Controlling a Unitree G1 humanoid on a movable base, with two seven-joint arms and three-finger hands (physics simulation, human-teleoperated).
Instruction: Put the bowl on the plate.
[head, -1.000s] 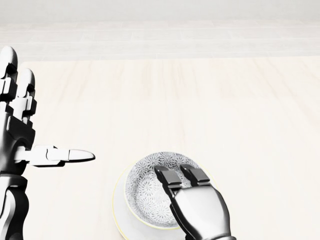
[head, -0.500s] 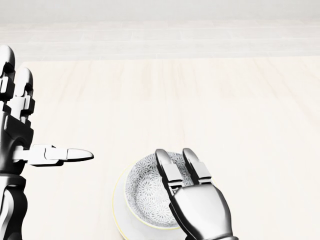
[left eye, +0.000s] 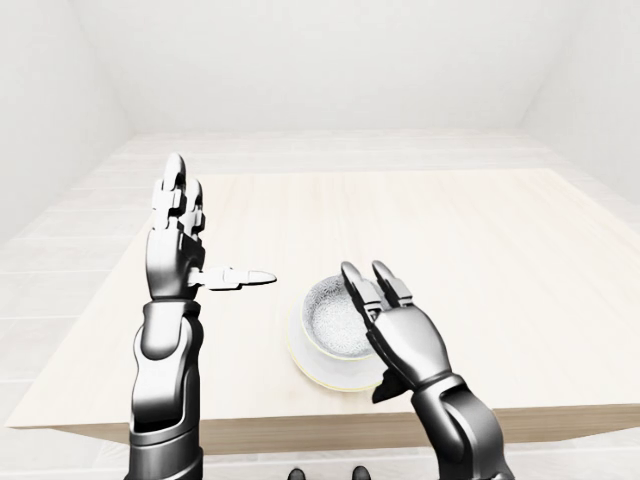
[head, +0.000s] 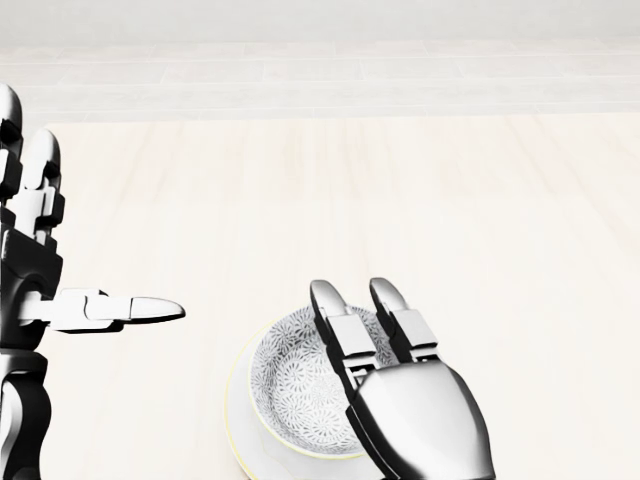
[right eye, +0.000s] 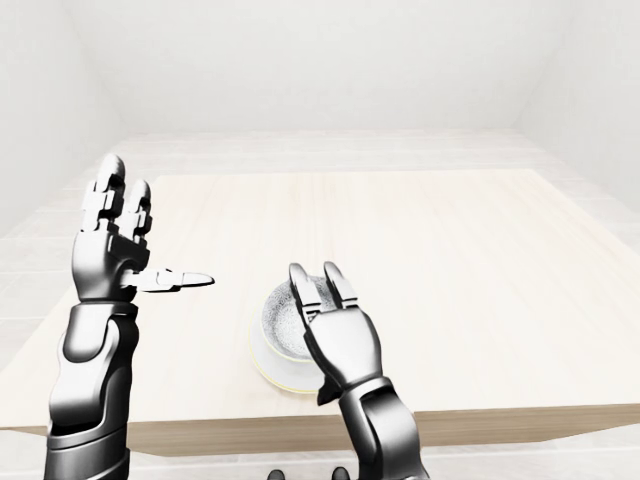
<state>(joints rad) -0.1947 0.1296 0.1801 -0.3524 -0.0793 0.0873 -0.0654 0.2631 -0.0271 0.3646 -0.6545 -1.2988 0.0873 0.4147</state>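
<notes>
The bowl (head: 288, 385), patterned in grey inside, sits on the plate (head: 236, 425) near the tabletop (head: 450, 200) edge that runs along the bottom of the left-eye view, about midway along it. The plate's pale rim shows as a crescent round the bowl's left and lower sides. From that we judge the bowl sits roughly centred rather than hanging off, though the right side is hidden.

Our right robot hand (head: 418, 412) hangs over the bowl's right portion with its fingers (head: 337, 328) straight and spread. They point toward the far edge and close on nothing. We cannot tell whether the thumb, hidden below the palm, touches the rim. This pose reads to us as a let-go posture: the fingers stand clear of the bowl so that it can rest on its own weight.

Our left robot hand (left eye: 176, 240) stands apart from the dishes, toward the left edge. Its fingers are upright and its thumb sticks out sideways toward the bowl, and it too holds nothing. We take it as parked there so that it does not get in the right arm's way.

The placement looks finished to us. What remains is a withdrawal of the right robot hand, lifted straight so that no finger catches the rim and drags the bowl off centre.
</notes>
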